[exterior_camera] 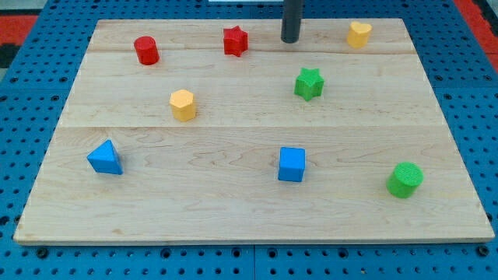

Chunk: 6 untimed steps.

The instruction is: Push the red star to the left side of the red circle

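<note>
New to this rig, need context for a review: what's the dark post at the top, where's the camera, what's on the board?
One camera looks down at a wooden board. The dark post is my end effector, a plain rod; it grasps nothing, only pushes. My tip rests near the view's top, right of the red star. The red circle sits further left. Also there: yellow hexagon, a yellow block, green star, green cylinder, blue cube, blue triangle. Nothing is held.
</note>
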Each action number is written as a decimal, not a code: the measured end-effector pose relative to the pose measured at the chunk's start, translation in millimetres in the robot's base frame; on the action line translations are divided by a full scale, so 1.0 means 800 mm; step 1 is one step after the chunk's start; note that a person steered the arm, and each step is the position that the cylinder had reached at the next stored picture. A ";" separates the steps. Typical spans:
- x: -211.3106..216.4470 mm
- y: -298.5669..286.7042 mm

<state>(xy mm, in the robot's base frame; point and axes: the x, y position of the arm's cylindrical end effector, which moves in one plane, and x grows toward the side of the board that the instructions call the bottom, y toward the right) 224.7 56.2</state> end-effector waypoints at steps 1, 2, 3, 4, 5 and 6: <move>-0.017 -0.088; 0.010 -0.105; 0.017 -0.014; 0.038 -0.023; 0.030 -0.140; 0.031 -0.233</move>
